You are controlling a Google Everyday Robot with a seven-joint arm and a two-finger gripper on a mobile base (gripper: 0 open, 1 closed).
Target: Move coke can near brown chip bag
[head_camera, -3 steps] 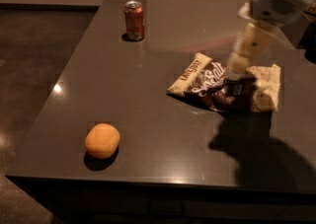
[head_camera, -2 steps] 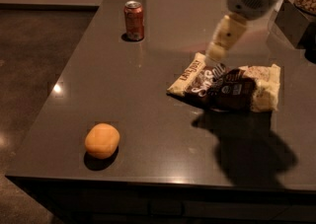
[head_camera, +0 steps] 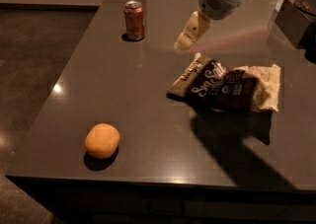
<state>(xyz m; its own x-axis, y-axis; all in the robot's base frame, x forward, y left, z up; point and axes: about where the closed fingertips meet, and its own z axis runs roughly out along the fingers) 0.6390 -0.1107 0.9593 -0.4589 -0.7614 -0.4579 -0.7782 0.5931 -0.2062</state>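
The coke can stands upright near the far left edge of the dark table. The brown chip bag lies flat at the middle right, with white script lettering and cream ends. My gripper hangs above the table between the can and the bag, to the right of the can and just beyond the bag's left end. It holds nothing that I can see.
An orange sits near the front left of the table. A dark box-like object stands at the far right edge. The arm's shadow falls on the table in front of the bag.
The gripper has moved left and away from above the bag toward the can. The can, bag and orange have not moved.
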